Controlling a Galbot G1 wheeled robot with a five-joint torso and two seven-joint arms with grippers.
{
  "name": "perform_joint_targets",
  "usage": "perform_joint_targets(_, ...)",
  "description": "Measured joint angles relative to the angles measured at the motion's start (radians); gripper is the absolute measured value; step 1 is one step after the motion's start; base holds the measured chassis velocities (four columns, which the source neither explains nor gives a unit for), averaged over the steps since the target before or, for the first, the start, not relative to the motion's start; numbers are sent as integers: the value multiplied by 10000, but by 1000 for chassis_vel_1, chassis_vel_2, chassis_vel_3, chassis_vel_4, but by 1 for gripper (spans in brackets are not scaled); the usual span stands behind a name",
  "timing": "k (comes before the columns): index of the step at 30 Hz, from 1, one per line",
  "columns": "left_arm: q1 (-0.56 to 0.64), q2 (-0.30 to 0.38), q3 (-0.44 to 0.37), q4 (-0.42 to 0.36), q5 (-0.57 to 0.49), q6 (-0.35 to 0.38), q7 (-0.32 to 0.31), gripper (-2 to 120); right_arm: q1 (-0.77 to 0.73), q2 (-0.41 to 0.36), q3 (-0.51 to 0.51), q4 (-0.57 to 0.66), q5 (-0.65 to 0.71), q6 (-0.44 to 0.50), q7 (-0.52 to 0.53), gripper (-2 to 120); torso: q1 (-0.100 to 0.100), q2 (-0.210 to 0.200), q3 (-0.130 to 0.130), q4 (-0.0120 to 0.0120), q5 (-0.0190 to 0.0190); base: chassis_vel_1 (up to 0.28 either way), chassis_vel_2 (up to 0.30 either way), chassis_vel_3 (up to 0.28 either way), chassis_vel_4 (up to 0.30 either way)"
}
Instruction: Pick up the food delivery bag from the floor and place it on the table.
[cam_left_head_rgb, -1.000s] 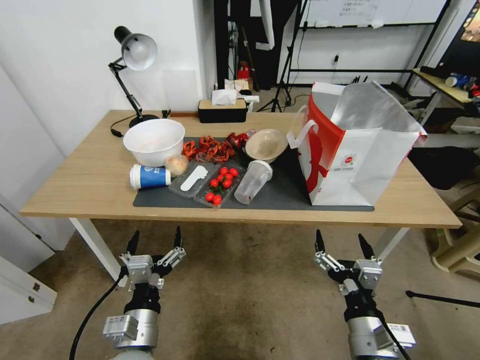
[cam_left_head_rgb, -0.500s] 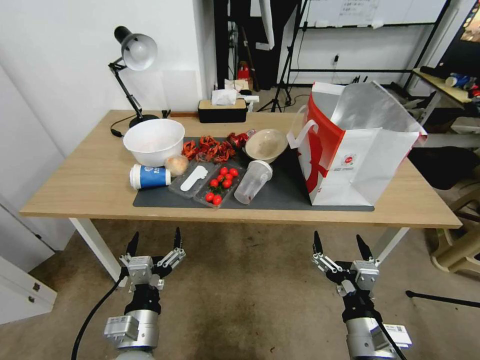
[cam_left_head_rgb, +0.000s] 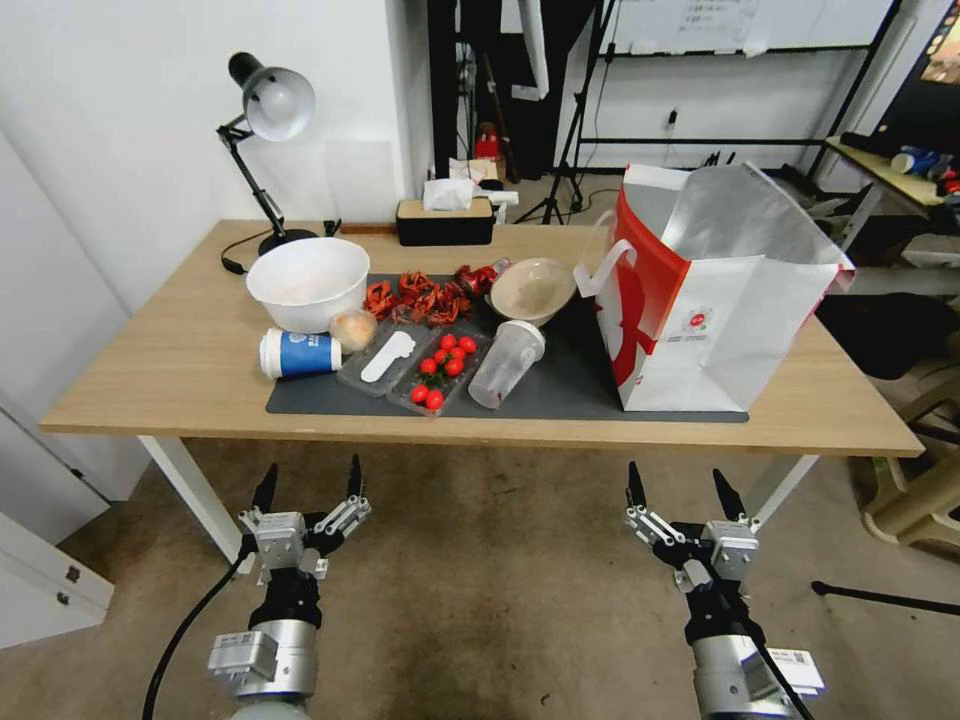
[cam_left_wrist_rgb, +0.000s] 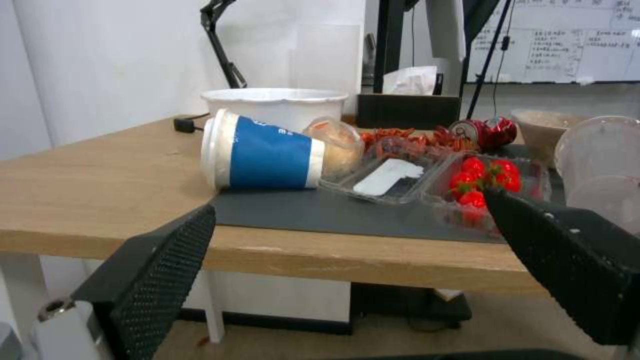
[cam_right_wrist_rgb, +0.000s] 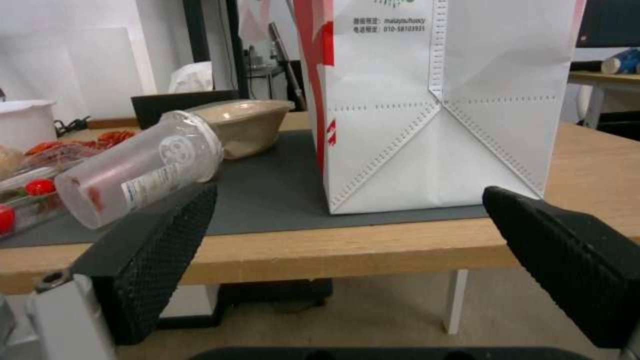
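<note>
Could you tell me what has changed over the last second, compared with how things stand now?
Very little. The right gripper, open and empty below the table's front edge, sank slightly and edged towards the robot's left early in that second, then held. The left gripper stayed open and in place. The bag stands upright on the mat, as before, and nothing was grasped or released.

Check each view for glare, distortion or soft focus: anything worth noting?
Head view: wide-angle bowing at the edges, bright sheen on the food delivery bag foil. Left wrist view: left gripper fingers soft, blue cup fairly sharp. Right wrist view: right gripper fingers blurred, the bag's print readable.
</note>
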Motion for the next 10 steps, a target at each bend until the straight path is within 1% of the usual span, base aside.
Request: perform_joint_targets(10,0,0,-1,0,-2,0,0,100,0,-5,6,2,7,8,-5,100,0,0,0,0,0,0,0,0,0)
